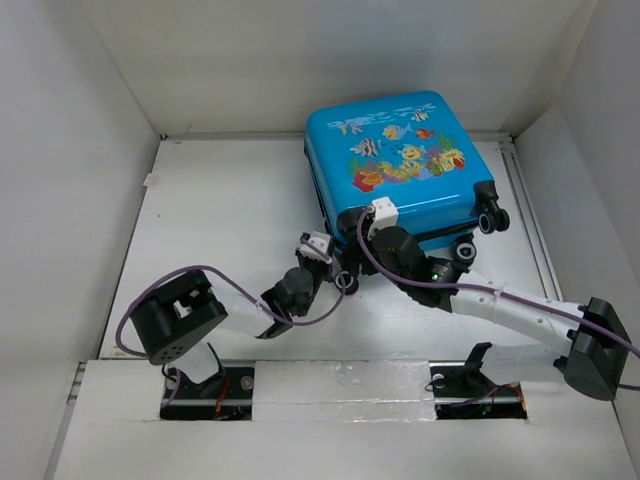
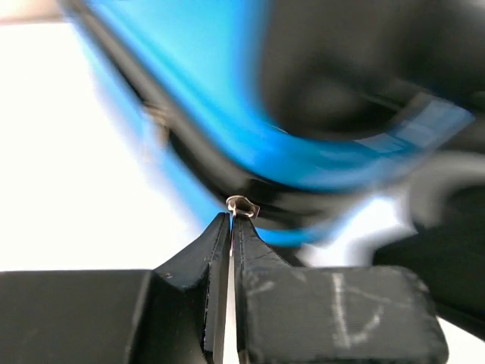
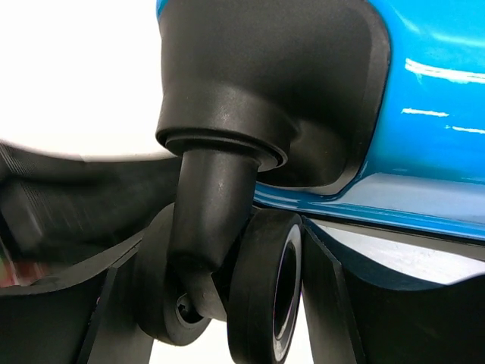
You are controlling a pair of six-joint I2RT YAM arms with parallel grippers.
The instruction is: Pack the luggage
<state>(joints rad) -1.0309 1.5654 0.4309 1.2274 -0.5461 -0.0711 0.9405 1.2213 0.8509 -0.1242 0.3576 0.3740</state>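
The luggage (image 1: 400, 160) lies flat and closed at the back middle of the table, its fish print facing up. At its near left corner my left gripper (image 1: 343, 275) is shut. The left wrist view shows its tips (image 2: 231, 220) pinched together on the small silver zipper pull (image 2: 242, 206) at the blurred blue shell's (image 2: 189, 98) seam. Beside it at the near edge is my right gripper (image 1: 385, 248). In the right wrist view its fingers (image 3: 337, 292) clamp a black double caster wheel (image 3: 261, 296) below the blue shell (image 3: 439, 98).
White walls (image 1: 80, 120) box the table in on the left, back and right. Two more caster wheels (image 1: 490, 217) stick out at the suitcase's near right corner. Purple cables (image 1: 150, 295) loop off both arms. The right arm's elbow (image 1: 597, 350) reaches the right wall.
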